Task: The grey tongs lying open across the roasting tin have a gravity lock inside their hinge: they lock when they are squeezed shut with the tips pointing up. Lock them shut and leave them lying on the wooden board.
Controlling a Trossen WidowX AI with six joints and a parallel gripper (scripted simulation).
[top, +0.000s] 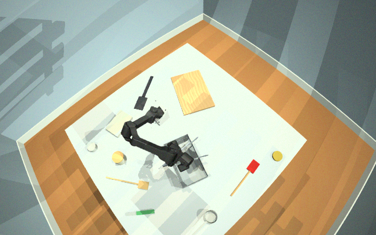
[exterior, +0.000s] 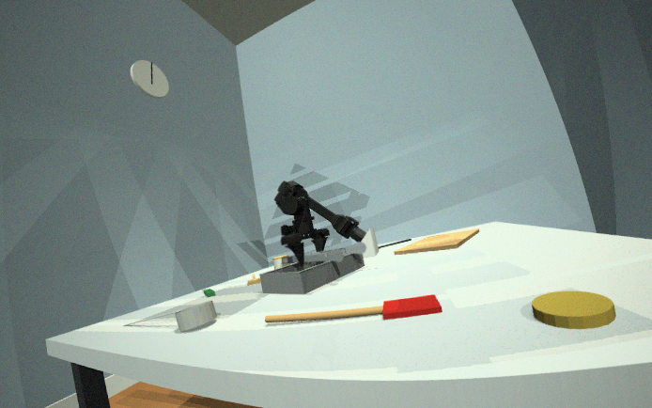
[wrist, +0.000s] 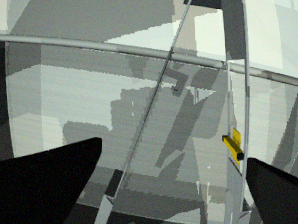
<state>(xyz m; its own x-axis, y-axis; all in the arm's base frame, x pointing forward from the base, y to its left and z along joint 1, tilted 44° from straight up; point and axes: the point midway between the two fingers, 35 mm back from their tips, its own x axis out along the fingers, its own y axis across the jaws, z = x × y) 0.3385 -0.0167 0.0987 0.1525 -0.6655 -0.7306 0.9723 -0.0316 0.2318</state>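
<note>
The grey tongs point(top: 204, 156) point(wrist: 229, 110) lie open across the roasting tin point(top: 195, 182) point(exterior: 283, 283) point(wrist: 100, 45), their two arms spread and reaching past its rim. A small yellow piece point(wrist: 233, 145) sits on the right arm in the wrist view. My gripper point(exterior: 310, 258) point(wrist: 174, 155) is open and points down, low over the tin. In the wrist view both tong arms run between the fingertips, the right one close beside the right finger. The arm hides part of the tongs in the top view. The wooden board point(top: 194, 91) point(exterior: 440, 241) lies flat beyond the tin.
A black spatula point(top: 140, 103) and a cream slab point(top: 118, 122) lie near the arm's base. An orange-topped pot point(top: 117, 157), a wooden turner point(top: 143, 184) and a green-handled tool point(top: 145, 211) lie left of the tin. A red-headed spatula point(top: 253, 166) point(exterior: 411, 306) and a yellow disc point(top: 277, 156) point(exterior: 573, 308) lie right.
</note>
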